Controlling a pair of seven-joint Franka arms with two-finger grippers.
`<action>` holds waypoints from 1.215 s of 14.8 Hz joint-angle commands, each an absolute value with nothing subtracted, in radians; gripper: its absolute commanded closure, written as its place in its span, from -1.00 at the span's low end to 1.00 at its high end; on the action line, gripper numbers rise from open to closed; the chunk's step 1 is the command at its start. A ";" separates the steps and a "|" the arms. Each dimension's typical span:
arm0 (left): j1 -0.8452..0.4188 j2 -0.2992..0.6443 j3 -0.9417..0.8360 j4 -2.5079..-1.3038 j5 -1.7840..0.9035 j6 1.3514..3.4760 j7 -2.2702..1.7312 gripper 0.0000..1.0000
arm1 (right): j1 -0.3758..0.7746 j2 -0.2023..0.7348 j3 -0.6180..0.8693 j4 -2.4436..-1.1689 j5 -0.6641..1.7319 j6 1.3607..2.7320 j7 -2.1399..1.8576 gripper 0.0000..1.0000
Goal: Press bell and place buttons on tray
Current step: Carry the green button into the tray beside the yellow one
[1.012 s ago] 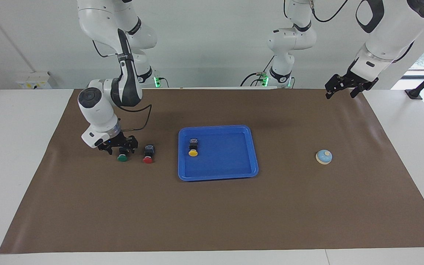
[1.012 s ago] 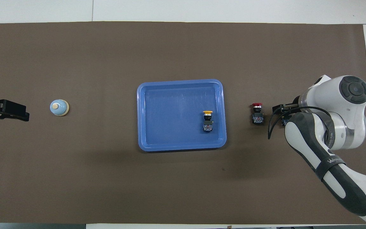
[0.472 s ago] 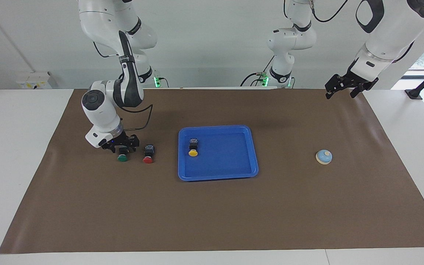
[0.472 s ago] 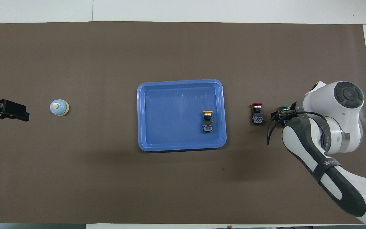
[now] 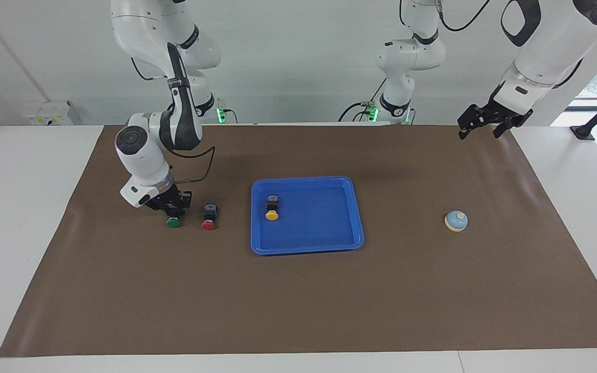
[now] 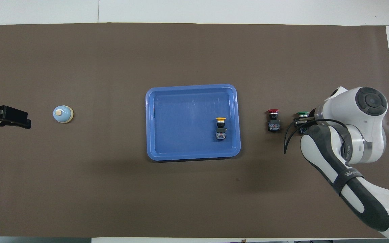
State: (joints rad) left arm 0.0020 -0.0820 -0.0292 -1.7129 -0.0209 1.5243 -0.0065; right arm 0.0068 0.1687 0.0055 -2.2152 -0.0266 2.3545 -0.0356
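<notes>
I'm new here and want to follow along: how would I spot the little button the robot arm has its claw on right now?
Start at the blue tray in the middle of the brown mat, then look toward the right arm's end of the table, where two buttons lie side by side. Pass the red button; the next is the green button, the only green-capped one, with the right gripper shut on its black body.

My right arm bends low over the table, wrist angled down, its end effector (image 5: 173, 209) clamped tight on the green button (image 5: 173, 223); my left arm waits raised, its end effector (image 5: 485, 122) spread wide, gripping nothing.
</notes>
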 commanded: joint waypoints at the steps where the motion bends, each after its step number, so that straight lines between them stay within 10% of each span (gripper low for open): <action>1: 0.000 -0.100 -0.028 -1.720 -0.012 1.516 -0.011 -1.00 | 0.012 0.158 0.024 -2.174 -0.025 2.359 -0.069 1.00; 5: 0.000 -0.100 -0.028 -1.720 -0.012 1.516 -0.011 -1.00 | 0.176 0.202 0.041 -1.898 0.014 2.102 0.104 1.00; 13: 0.000 -0.100 -0.028 -1.720 -0.012 1.516 -0.011 -1.00 | 0.564 0.398 0.038 -1.669 0.000 2.083 0.575 1.00; 18: 0.000 -0.100 -0.028 -1.720 -0.012 1.516 -0.011 -1.00 | 0.580 0.451 0.040 -1.686 -0.002 2.147 0.604 1.00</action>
State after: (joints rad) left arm 0.0020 -0.0820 -0.0292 -1.7129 -0.0209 1.5243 -0.0065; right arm 0.5968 0.4294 0.0415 -1.6950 0.0008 2.1295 0.6040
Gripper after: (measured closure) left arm 0.000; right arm 0.577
